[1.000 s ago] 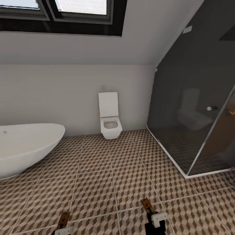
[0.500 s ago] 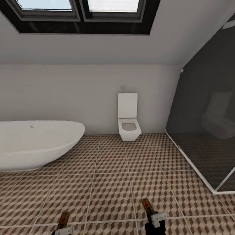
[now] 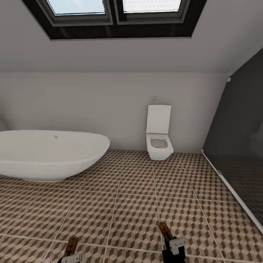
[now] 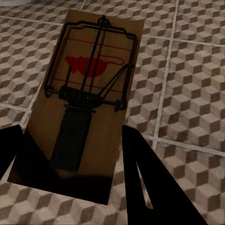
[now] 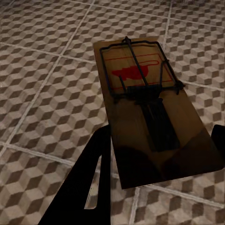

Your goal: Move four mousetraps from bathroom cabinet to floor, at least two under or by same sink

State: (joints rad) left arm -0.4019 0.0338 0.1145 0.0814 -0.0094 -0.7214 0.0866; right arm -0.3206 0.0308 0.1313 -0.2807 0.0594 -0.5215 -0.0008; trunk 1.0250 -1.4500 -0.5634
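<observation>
Bathroom floor (image 3: 131,204), mousetrap (image 4: 89,93) per end effector (image 4: 70,154)

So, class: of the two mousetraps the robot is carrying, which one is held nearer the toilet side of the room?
The mousetrap in the right pincer; the toilet stands on that side, while the left pincer's mousetrap is on the bathtub side.

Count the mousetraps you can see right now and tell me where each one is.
2. One mousetrap is held in the left gripper, the other mousetrap in the right gripper, both carried above the bathroom floor. Others may be out of view.

Bathtub (image 3: 51,155) left, toilet (image 3: 159,133) right, both on bathroom floor (image 3: 128,204).
</observation>
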